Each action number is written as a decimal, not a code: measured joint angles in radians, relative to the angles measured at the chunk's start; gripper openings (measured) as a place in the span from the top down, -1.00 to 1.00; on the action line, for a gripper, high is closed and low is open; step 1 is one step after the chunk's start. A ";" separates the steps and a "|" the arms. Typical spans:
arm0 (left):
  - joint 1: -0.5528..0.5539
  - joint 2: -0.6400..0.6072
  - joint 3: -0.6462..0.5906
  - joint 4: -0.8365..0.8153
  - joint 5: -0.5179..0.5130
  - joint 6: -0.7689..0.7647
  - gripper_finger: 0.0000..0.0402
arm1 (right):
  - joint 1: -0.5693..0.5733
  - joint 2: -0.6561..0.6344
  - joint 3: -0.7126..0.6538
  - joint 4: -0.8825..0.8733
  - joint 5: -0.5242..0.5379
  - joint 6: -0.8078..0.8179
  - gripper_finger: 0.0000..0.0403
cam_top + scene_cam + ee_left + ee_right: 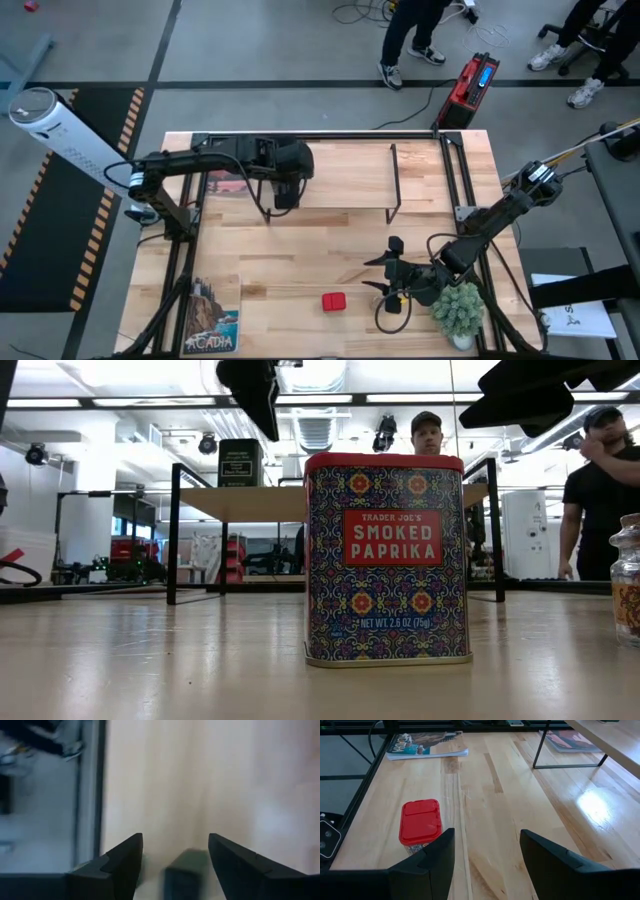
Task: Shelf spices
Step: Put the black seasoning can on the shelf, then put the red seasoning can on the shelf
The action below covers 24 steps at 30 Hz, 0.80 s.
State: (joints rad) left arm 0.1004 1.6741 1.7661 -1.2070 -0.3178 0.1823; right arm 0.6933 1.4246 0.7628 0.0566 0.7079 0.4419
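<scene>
My left gripper [175, 842] is open and hangs above the shelf [350, 170], just over the dark olive tin [184, 872]. The tin stands on its base on the shelf's left part [240, 463], and the fingers are clear of it. My right gripper [487, 837] is open near the table's right near corner [378, 272] and points toward the red tin [420, 826]. That tin stands upright on the tabletop [333, 301]. A glass jar [628, 580] shows at the low view's right edge.
A book [212, 315] lies at the table's near left corner, and another [230, 185] lies just left of the shelf. A potted plant [460, 310] stands at the near right corner beside my right arm. People stand beyond the table's far edge [600, 490].
</scene>
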 joint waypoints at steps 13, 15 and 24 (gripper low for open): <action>-0.283 0.008 0.010 0.033 0.098 -0.130 -0.08 | 0.000 0.001 -0.005 0.000 0.000 0.000 0.00; -0.324 0.008 0.010 0.040 0.097 -0.188 -0.08 | 0.000 0.001 -0.005 0.000 0.001 0.000 0.00; -0.480 0.008 0.010 0.043 0.093 -0.372 -0.08 | 0.000 0.001 -0.005 0.001 0.001 0.003 0.01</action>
State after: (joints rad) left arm -0.3795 1.6817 1.7763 -1.1644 -0.2245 -0.1893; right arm 0.6933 1.4254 0.7574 0.0575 0.7087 0.4450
